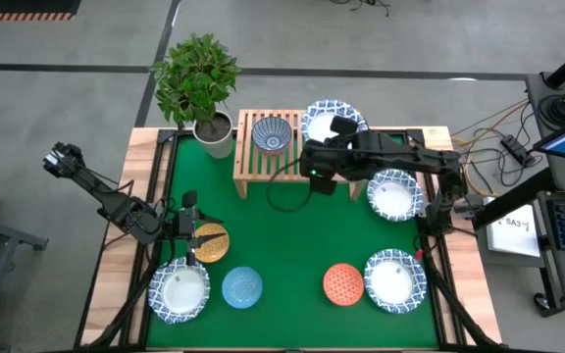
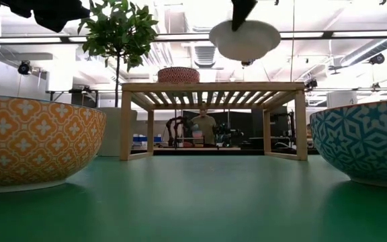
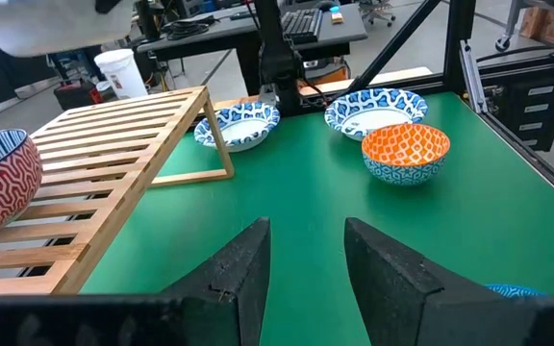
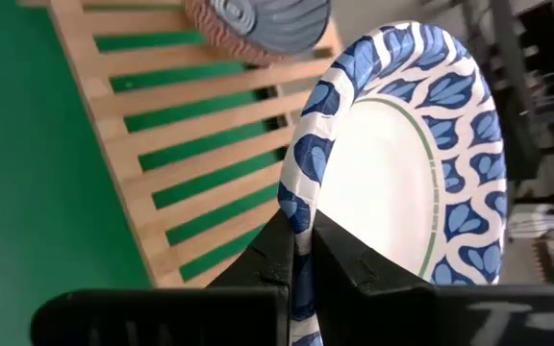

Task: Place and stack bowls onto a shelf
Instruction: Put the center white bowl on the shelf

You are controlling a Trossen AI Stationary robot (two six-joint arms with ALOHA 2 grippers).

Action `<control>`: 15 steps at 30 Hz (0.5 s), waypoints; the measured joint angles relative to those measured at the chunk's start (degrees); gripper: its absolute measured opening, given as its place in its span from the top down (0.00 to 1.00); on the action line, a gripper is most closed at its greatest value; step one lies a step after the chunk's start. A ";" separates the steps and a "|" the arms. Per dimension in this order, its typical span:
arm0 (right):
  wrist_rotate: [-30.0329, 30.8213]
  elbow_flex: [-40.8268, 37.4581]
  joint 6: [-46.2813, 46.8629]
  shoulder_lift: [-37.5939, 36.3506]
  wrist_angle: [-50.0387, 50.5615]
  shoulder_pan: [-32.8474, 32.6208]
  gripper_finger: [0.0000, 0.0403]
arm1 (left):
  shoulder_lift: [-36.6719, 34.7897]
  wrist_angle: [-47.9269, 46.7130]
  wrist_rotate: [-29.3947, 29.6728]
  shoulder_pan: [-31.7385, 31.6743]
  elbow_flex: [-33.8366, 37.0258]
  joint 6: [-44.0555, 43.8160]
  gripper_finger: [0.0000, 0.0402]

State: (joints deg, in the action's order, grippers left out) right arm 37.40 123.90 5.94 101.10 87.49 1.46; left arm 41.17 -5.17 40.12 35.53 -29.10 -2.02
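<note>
The light-wood shelf (image 1: 268,157) stands at the table's far side with a small blue-patterned bowl (image 1: 272,135) resting on its left half; that bowl also shows in the low view (image 2: 178,74). My right gripper (image 4: 306,245) is shut on a wide white bowl with a blue-patterned rim (image 1: 330,120), held above the shelf's right half (image 2: 244,37). My left gripper (image 3: 306,264) is open and empty, well above the table beside the yellow-orange bowl (image 1: 212,243). My right gripper pinches the wide bowl's rim (image 4: 301,207) between its two fingers, one finger inside the bowl and one outside. The fingers come from above, pointing down. The bowl hangs below them, mouth up and roughly level, lifted clear above the shelf's slats (image 2: 247,97).
Wide bowls rest at the right (image 1: 395,194), near right (image 1: 393,279) and near left (image 1: 179,291). A light blue bowl (image 1: 242,286) and an orange-red bowl (image 1: 342,282) sit near the front edge. A potted plant (image 1: 214,132) stands left of the shelf.
</note>
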 joint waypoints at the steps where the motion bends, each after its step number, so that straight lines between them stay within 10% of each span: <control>1: -0.52 -0.62 -0.04 0.00 0.04 0.83 0.97 | 0.00 -0.02 0.00 0.00 0.00 0.00 0.70; 15: -4.85 -11.13 -3.56 -0.40 -8.81 6.64 0.97 | 0.00 -0.07 0.00 0.00 0.00 0.01 0.70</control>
State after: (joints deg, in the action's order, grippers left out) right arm 32.54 112.76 2.38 100.70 78.68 8.10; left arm 41.17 -5.24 40.12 35.53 -29.10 -2.01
